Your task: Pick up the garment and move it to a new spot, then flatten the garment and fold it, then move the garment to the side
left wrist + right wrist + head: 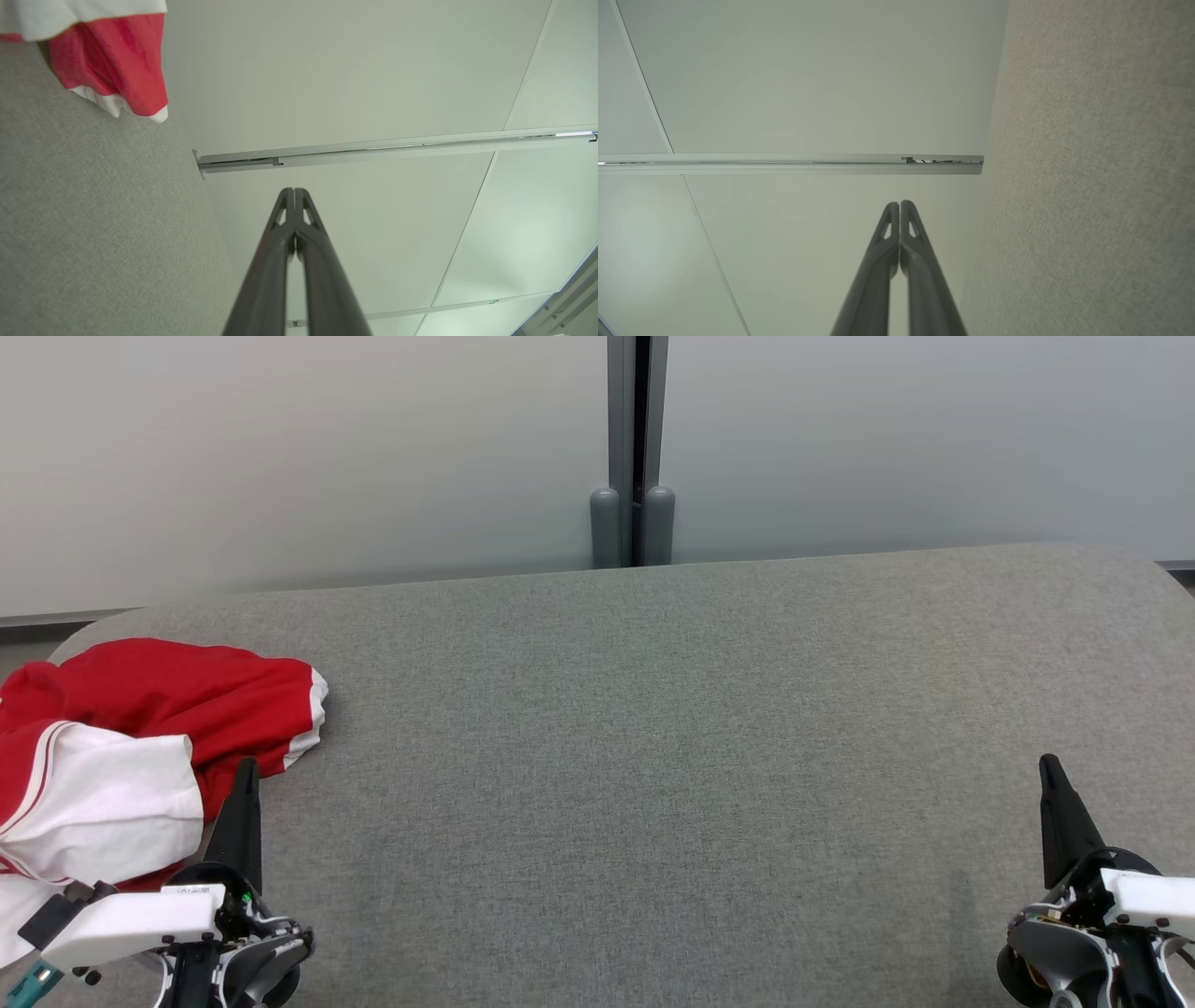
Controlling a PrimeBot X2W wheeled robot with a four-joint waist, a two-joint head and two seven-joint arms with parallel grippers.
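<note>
The garment (140, 747), red with white panels, is seen heaped at 9 o'clock on the grey bench (653, 756), crumpled and seemingly spilling past the near-left edge. The bare middle of the bench is judged to be reserved for spreading it flat. The left fingers (241, 821) are held at 7 o'clock, pointed toward 12, just beside the cloth, probably staged for the first pick. They are pressed together with nothing pinched; in the left wrist view the cloth sits off at 11 o'clock. The right fingers (1060, 812), at 5 o'clock and well apart from the garment, are likewise pressed together and empty.
</note>
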